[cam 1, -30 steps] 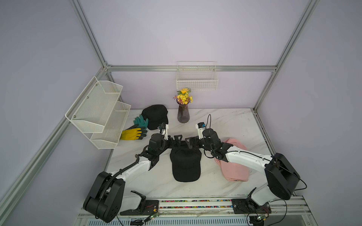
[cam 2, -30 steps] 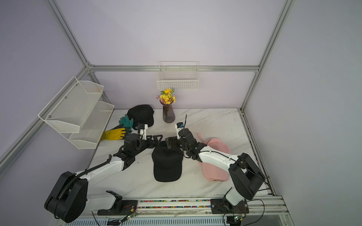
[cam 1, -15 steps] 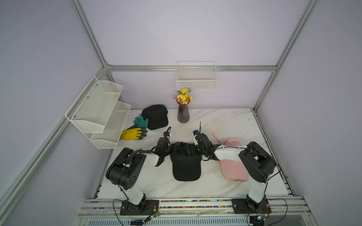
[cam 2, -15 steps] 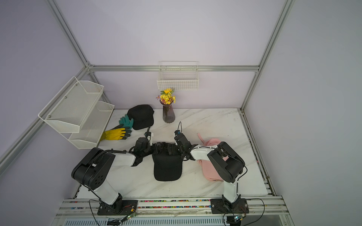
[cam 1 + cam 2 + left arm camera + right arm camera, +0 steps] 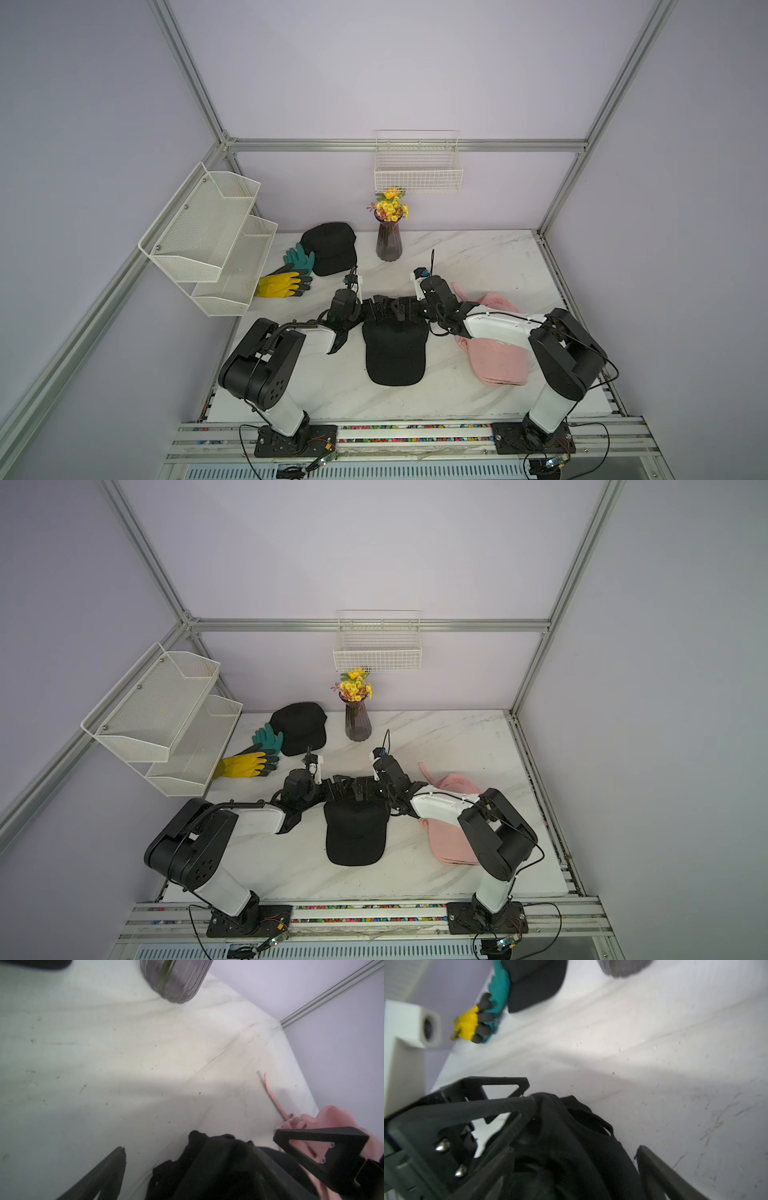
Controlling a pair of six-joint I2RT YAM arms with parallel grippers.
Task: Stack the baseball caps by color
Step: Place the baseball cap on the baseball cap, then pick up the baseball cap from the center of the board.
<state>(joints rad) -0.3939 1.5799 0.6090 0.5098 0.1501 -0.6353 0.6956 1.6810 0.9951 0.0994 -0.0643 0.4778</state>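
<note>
Caps sorted so far: black cap [image 5: 395,353] lies mid-surface [image 5: 478,257], brim toward the robot bases. Left hand [image 5: 199,1142] and right hand [image 5: 587,1126] meet at its back edge, each spread wide, fabric between the fingers, nothing clamped. Two-sided approach likely keeps the soft crown level. Pink caps [image 5: 498,361] piled under right forearm. Second black cap [image 5: 330,247] sits far back, touching gloves [image 5: 286,276]. No lettering or patch readable.

We see a white counter [image 5: 478,257] veined grey, a black front cap [image 5: 395,353], a black rear cap [image 5: 330,247], pink caps [image 5: 498,361], a teal glove [image 5: 300,258], a yellow glove [image 5: 277,286], yellow flowers [image 5: 390,208], a ribbed purple vase [image 5: 388,245].
</note>
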